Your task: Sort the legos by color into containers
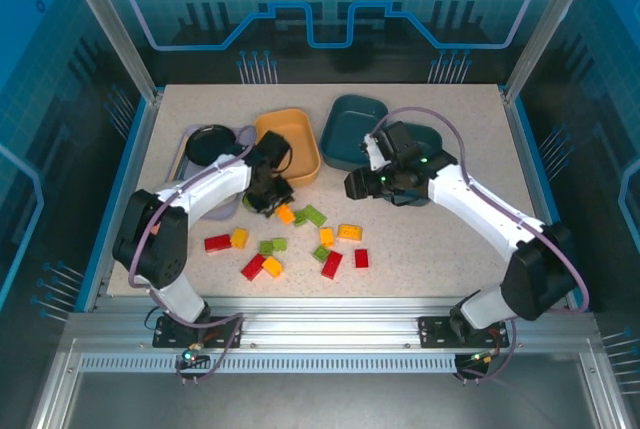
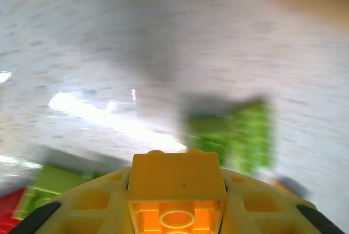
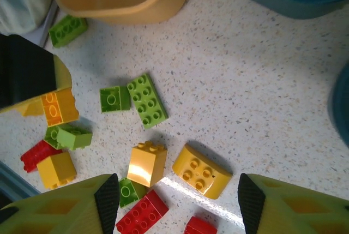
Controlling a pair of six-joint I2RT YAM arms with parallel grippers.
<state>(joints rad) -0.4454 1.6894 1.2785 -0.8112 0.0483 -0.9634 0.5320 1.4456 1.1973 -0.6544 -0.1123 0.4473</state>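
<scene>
- yellow-orange brick point(image 2: 177, 182) sat pinched between the fingers of the left gripper point(image 1: 268, 197); hollow underside faced the wrist camera, and the hold looked square and centred.
- blur in the left wrist view; the brick was already off the table point(image 1: 430, 249).
- top view: left gripper was near the rim of the yellow-orange bin point(image 1: 296, 141), which lay at about 1 o'clock from it.
- a green brick point(image 2: 242, 133) lay close past the held one, at about 1 o'clock in the left wrist view.
- right gripper point(image 3: 177, 191) hung spread wide over the loose legos point(image 1: 331, 265), nothing between its fingers; it was at about 3 o'clock from the left gripper, well apart.
- loose reds, greens and yellows were scattered at 4 to 5 o'clock from the left gripper; far teal bin point(image 1: 352, 124) at 2 o'clock looked empty.
- judged step: carry the held brick to the matching bin.
- to do it well: lift further straight up first so the green neighbour isn't dragged, clear the bin wall with margin, travel toward 1 o'clock, let go low over the bin floor so the brick doesn't bounce out.
- risk: a short hop invites clipping the rim and tipping the bin.
</scene>
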